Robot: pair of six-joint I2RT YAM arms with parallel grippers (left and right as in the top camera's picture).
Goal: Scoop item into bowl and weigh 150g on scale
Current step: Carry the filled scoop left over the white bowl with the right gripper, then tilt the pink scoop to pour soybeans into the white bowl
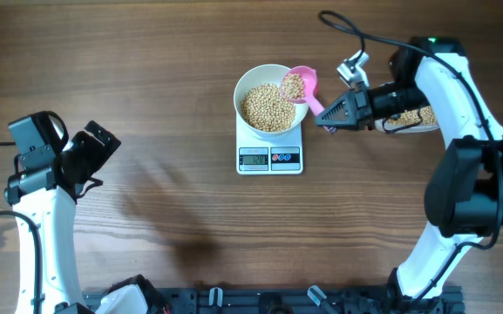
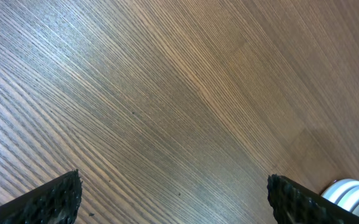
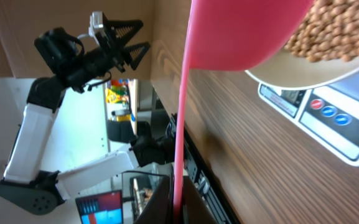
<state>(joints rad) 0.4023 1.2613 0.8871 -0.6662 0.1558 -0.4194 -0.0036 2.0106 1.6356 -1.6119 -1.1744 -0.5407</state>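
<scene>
A white bowl (image 1: 248, 87) full of tan beans (image 1: 267, 108) stands on the white scale (image 1: 269, 159), whose display faces the table's front. My right gripper (image 1: 328, 120) is shut on the handle of a pink scoop (image 1: 302, 83), which holds beans and hangs over the bowl's right rim. From the right wrist, the pink scoop (image 3: 241, 31) sits against the bowl (image 3: 303, 71), with the scale (image 3: 328, 118) below. My left gripper (image 1: 103, 144) rests far left, open; its fingers (image 2: 55, 199) frame bare wood.
A clear tub (image 1: 412, 118) with more beans lies under my right arm, right of the scale. The left arm's base (image 1: 42, 218) stands at the front edge. A dark rail (image 1: 277, 301) runs along the front.
</scene>
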